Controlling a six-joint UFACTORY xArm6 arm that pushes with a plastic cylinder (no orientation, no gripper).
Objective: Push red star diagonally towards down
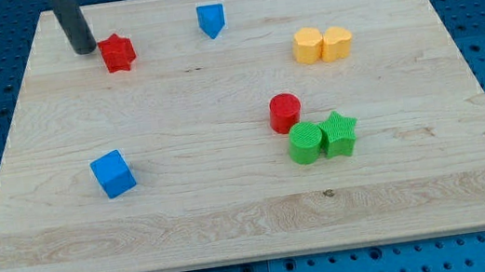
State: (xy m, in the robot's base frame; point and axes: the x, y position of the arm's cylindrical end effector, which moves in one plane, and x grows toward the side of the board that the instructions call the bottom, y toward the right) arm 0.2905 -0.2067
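Note:
The red star (117,53) lies near the view's top left on the wooden board (235,221). My tip (85,50) is the lower end of a dark rod that comes down from the view's top. It stands just left of the red star and slightly above it, close to it or just touching; I cannot tell which.
A blue triangular block (210,20) lies at the view's top centre. Two yellow blocks (323,45) touch at the upper right. A red cylinder (285,113), a green cylinder (305,143) and a green star (339,134) cluster right of centre. A blue cube (113,174) lies at the lower left.

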